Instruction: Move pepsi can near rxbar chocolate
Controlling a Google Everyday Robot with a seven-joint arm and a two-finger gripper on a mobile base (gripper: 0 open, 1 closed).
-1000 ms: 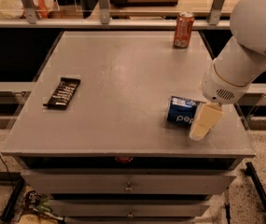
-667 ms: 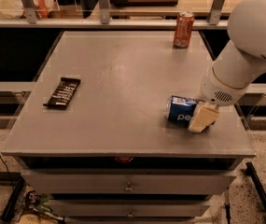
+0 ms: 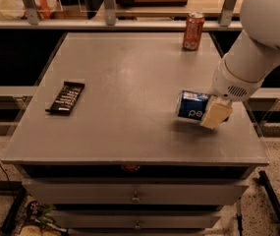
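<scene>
The gripper hangs over the right front part of the worktop, clamped on the pepsi can, which lies sideways just above its own shadow. The rxbar chocolate lies flat well apart at the left. A red can stands upright at the back.

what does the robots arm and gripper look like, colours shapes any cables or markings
The arm is smooth, glossy white plastic: a big rounded shell narrowing to a cylindrical wrist with a tan ring seam and a patch of dark vent holes. No loose cables or lettering show. The gripper, at the right end of the blue aluminium pepsi can, is blocky and cream-yellow.
</scene>
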